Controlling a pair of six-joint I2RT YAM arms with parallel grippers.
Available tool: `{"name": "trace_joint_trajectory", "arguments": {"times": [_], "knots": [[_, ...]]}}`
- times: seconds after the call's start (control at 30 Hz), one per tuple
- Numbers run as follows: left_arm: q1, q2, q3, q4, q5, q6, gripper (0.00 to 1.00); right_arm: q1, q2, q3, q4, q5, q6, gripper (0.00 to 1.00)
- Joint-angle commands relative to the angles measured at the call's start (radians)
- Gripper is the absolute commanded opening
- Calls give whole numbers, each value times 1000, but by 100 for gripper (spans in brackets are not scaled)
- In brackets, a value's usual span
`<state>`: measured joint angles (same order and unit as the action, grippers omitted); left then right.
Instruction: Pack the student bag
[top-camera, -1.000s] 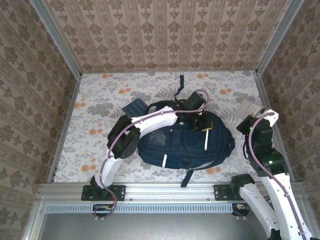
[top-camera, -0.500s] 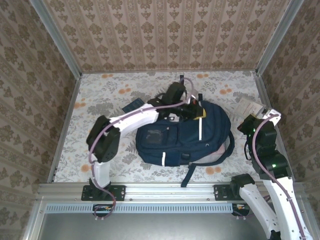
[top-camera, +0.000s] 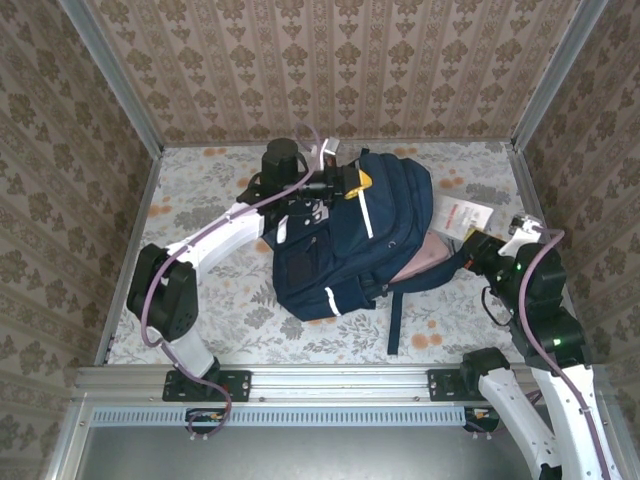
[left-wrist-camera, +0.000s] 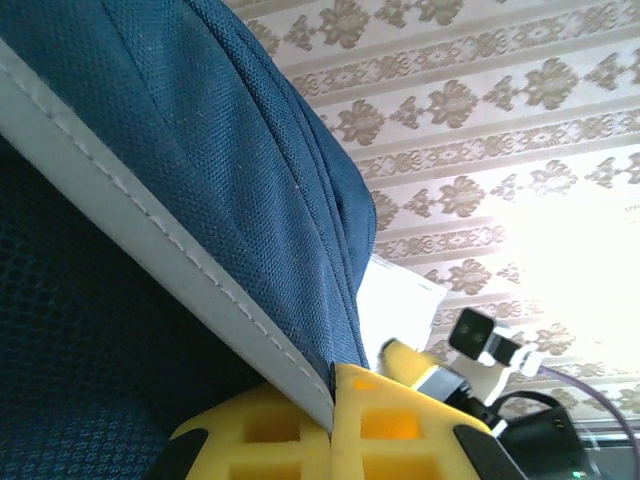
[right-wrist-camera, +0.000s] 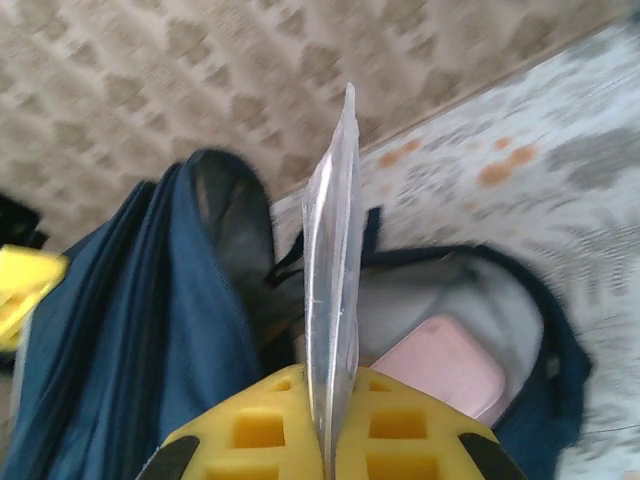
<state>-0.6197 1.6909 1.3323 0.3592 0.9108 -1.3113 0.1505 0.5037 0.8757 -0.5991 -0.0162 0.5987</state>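
**Student bag**: stands at the middle of the desk, toward the far edge. One end is held up off the surface and the other rests on it. A loose strap trails toward the near edge. The mouth faces the right edge and gapes, with a pink item showing inside.

**Left gripper**: jaws clenched on a fold of navy fabric at the lifted end, alongside a white stripe. The cloth sits pinched between the yellow pads.

**Right gripper**: jaws clenched on a clear flat packet, held near the right edge, just beside the bag's mouth and apart from it.

**Handling assessment**
- The bag is soft woven cloth, large and bulky, and not fragile.
- It sags wherever it is unsupported, so the mouth would likely collapse if the lifted end were let down.
- Weight is judged moderate for a single pinch.
- The weave is not slippery, though a thin fold may creep under load.
- The soundest holds are judged to be the stitched seam by the stripe, the rim of the opening, or a strap.
- The flat panels are poorer holds, since they merely bunch
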Motion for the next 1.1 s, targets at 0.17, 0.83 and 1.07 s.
{"name": "trace_joint_trajectory", "arguments": {"times": [0.17, 0.83, 1.07], "knots": [[38, -61, 50, 447, 142, -169, 0, -13, 21, -33, 139, -503, 103, 0], [49, -29, 53, 744, 149, -385, 0, 17, 185, -243, 426, -456, 427, 0], [25, -17, 27, 724, 136, -359, 0, 247, 453, -151, 531, -299, 374, 0]]}}
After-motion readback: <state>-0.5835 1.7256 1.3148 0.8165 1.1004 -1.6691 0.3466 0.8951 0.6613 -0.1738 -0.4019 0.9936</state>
